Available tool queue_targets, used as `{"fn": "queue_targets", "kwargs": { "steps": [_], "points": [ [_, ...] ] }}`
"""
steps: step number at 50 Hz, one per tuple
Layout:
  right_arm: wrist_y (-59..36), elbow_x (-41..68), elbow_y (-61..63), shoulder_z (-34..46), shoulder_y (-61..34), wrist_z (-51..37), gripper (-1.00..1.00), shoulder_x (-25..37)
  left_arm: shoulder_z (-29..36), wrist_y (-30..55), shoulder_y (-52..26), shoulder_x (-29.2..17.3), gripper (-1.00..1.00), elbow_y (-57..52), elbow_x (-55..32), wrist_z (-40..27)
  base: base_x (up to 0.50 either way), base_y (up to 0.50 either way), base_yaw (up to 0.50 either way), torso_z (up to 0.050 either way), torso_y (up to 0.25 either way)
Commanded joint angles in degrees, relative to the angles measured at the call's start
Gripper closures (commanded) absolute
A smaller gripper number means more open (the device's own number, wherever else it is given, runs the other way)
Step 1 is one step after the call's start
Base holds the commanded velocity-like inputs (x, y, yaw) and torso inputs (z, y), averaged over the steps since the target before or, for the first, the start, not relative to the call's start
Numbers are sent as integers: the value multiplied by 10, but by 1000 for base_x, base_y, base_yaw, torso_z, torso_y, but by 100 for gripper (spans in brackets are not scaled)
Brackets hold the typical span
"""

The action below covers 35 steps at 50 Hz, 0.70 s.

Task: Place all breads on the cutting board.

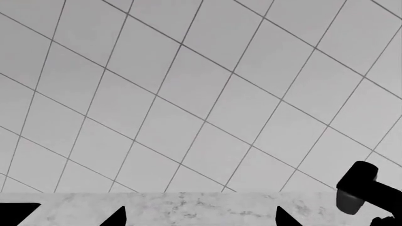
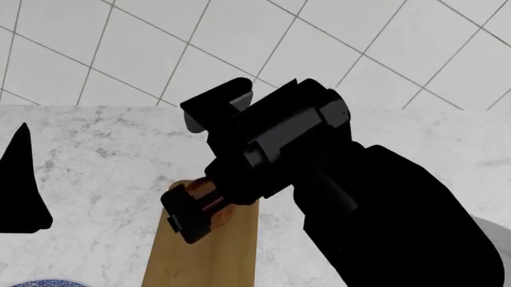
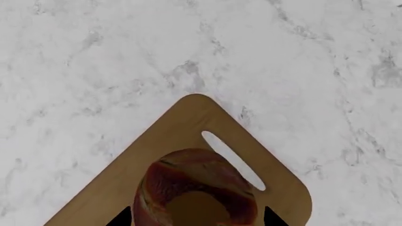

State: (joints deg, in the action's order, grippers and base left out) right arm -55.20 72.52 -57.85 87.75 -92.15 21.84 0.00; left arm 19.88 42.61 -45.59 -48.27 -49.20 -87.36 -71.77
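1. In the right wrist view, at the lower middle of the frame, the glossy reddish-brown round roll sits between the two dark fingertips of the right gripper. Its crust is shiny, with darker streaks and a tan patch on top. The fingers flank it closely; whether they press it or have let go cannot be told.
2. Under the roll lies the tan wooden cutting board, smooth-grained, with rounded corners and a narrow slot handle just beside the roll.
3. The head view shows the same board at the lower middle, partly hidden at its upper end by the bulky black right gripper; only a sliver of the roll shows inside the gripper.
4. At the head view's left edge stands one black pointed finger of the left gripper; the left wrist view shows only dark fingertips at the bottom edge, so its state cannot be told.
5. The white grey-veined marble counter carries the board.
6. Behind it rises a wall of pale square tiles with thin dark joints.
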Motion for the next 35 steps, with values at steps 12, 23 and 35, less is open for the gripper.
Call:
{"fn": "queue_targets", "kwargs": {
  "steps": [12, 23, 35],
  "points": [
    [-84, 64, 169, -58, -157, -73, -100, 104, 4, 4, -18, -1, -100, -3, -17, -16, 0, 0, 0, 0, 0],
    [-117, 153, 316, -132, -186, -208, -100, 211, 14, 21, -57, -4, -100, 2, -50, -37, 0, 0, 0, 0, 0],
    [-140, 253, 397, -194, -210, -302, -100, 295, 33, 70, -201, -40, -100, 49, -223, -34, 0, 0, 0, 0, 0]
  ]
}}
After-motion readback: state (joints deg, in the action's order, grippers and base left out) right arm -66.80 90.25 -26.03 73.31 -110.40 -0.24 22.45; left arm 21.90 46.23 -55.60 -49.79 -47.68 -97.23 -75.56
